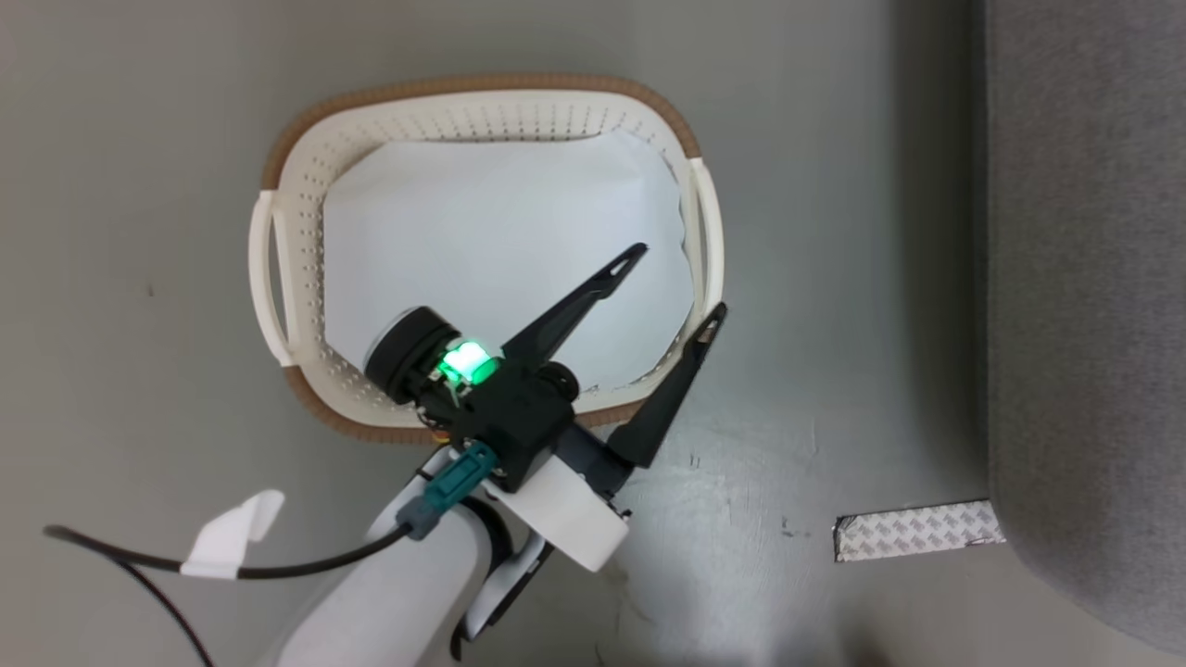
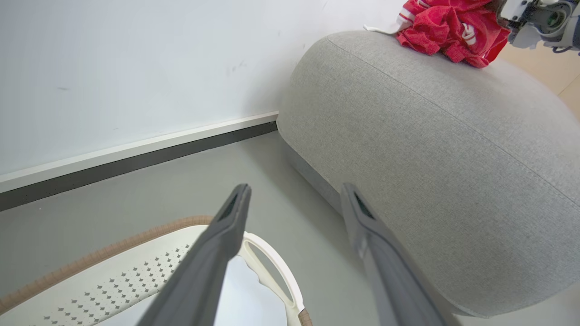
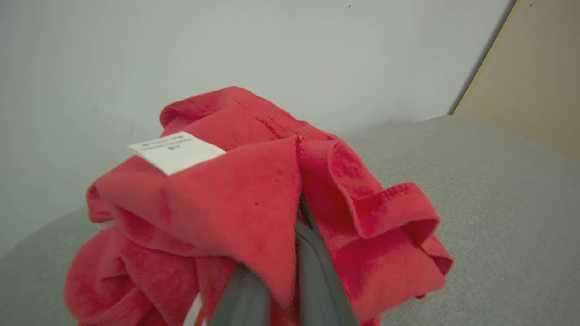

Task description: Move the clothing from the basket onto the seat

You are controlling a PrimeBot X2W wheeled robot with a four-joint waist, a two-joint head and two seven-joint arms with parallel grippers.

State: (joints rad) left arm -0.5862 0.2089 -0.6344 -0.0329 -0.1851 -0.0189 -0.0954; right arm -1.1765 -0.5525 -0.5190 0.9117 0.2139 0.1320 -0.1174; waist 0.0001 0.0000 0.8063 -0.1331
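The red clothing (image 3: 244, 199) lies bunched on top of the grey seat (image 3: 498, 190), a white label showing on it. My right gripper (image 3: 283, 271) is shut on the clothing, its dark fingers buried in the folds. In the left wrist view the clothing (image 2: 448, 27) sits on the seat's (image 2: 430, 136) rounded top, with my right wrist (image 2: 539, 18) beside it. The white basket (image 1: 482, 88) stands on the floor with no red fabric in it. My left gripper (image 1: 678, 280) hangs open over the basket's front right rim, holding nothing; its fingers (image 2: 226, 235) spread wide.
A plain white cloth (image 1: 500, 241) lines the basket's bottom. The seat (image 1: 1084, 278) fills the head view's right edge, with a strip of silver tape (image 1: 917, 533) on the grey floor before it. A white wall with a dark skirting (image 2: 136, 163) runs behind the basket (image 2: 136, 267).
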